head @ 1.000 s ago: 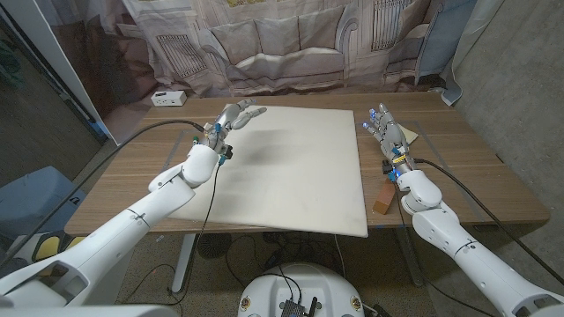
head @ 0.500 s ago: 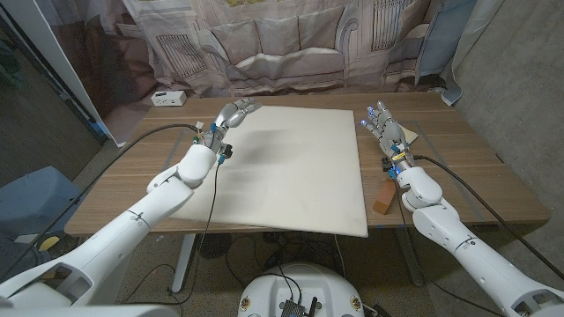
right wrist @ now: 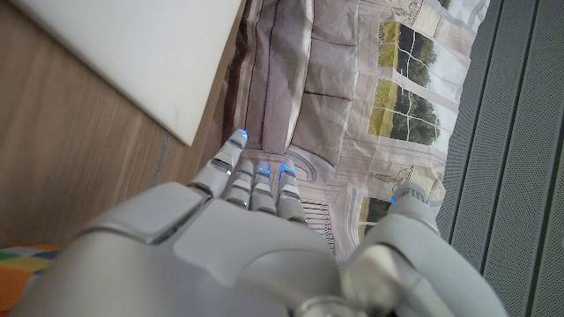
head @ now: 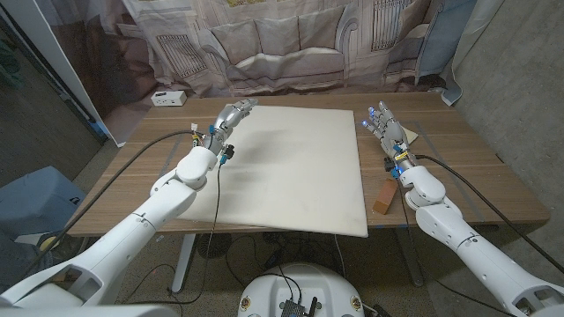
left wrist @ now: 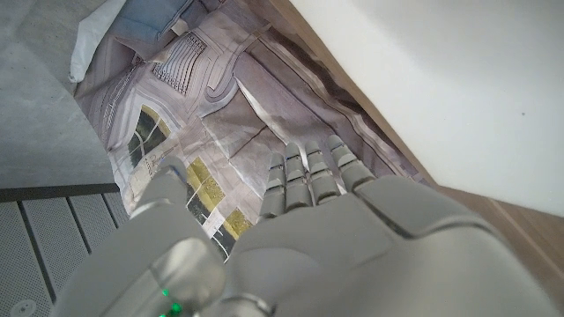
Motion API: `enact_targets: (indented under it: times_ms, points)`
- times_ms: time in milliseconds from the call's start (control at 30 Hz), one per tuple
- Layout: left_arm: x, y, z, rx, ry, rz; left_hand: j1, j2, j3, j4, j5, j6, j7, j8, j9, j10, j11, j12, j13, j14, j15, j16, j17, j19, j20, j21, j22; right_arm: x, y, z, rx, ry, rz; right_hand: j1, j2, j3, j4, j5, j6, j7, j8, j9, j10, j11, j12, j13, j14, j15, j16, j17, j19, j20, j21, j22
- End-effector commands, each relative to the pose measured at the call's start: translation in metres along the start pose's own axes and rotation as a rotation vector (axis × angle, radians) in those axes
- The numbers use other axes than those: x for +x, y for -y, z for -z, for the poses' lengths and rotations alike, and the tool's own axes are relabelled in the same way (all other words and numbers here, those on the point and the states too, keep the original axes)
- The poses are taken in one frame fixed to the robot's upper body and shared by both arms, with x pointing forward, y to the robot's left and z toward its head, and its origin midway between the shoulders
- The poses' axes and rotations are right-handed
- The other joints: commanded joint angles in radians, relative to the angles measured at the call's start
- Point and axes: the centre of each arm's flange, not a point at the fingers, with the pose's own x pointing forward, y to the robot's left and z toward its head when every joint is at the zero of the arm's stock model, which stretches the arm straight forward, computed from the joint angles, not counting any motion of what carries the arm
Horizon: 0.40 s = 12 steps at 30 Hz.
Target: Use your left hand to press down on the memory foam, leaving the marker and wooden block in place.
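Observation:
The white memory foam point(head: 295, 172) lies flat over the middle of the table. My left hand point(head: 229, 117) hovers at the foam's far left corner, fingers stretched out and close together, holding nothing. In the left wrist view that hand point(left wrist: 352, 238) reaches past the foam's edge point(left wrist: 458, 88). My right hand point(head: 386, 130) stands open to the right of the foam, fingers up. The wooden block point(head: 385, 196) lies on the table just right of the foam, close to my right wrist. The right wrist view has my right hand point(right wrist: 238, 255) beside a foam corner point(right wrist: 150, 53). I cannot make out the marker.
A small white box point(head: 169, 98) sits at the table's far left. A tan pad point(head: 411, 135) lies under my right hand. A printed curtain point(head: 282, 44) hangs behind the table. Bare wood point(head: 476, 167) runs along the right side.
My left hand has turned a little, staying at the foam's far left corner. The right hand has barely shifted. Foam and block stay where they were.

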Motion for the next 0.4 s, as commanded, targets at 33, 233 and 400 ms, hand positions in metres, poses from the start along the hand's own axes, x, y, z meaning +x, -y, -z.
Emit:
enact_targets:
  times_ms: [33,233,400]
  points:
    - [-0.0097,-0.0023,0.0133,-0.133,-0.029,-0.053,-0.009,0.004,-0.001,0.003,-0.001,-0.010,0.002,-0.001,0.003,-0.013,0.001,-0.003,0.000,-0.008,-0.002,-0.003,0.002,0.000,0.000,-0.002,0.003,0.0044,0.0080,0.0003,0.008,-0.005,-0.008,-0.005,-0.003,-0.004,0.000,-0.001,-0.003,0.004,0.004,0.005,-0.004,0.008,0.003,0.002,-0.005,0.004,0.000,0.004,-0.001,0.000,-0.002,0.003]
    - [-0.0112,0.0015,0.0125,-0.146,-0.024,-0.046,-0.014,0.002,-0.004,0.004,-0.001,-0.012,0.003,-0.002,0.003,-0.016,0.000,-0.006,-0.001,-0.012,-0.001,-0.004,0.002,-0.005,-0.001,-0.005,0.002,0.0094,0.0097,0.0001,0.008,-0.003,-0.021,-0.005,-0.002,-0.003,0.000,-0.001,-0.003,0.005,0.004,0.005,-0.002,0.009,0.003,0.002,-0.003,0.003,0.001,0.005,-0.001,0.000,-0.001,0.003]
    - [-0.0126,0.0044,0.0116,-0.141,-0.022,-0.047,-0.016,0.001,-0.005,0.004,-0.001,-0.012,0.003,-0.001,0.003,-0.017,0.001,-0.006,-0.001,-0.014,-0.002,-0.004,0.002,-0.008,-0.001,-0.006,0.002,0.0114,0.0109,-0.0007,0.011,-0.003,-0.026,-0.005,-0.001,-0.003,0.000,0.000,-0.003,0.005,0.004,0.005,-0.002,0.010,0.004,0.003,-0.003,0.004,0.001,0.005,-0.001,0.000,-0.001,0.003]
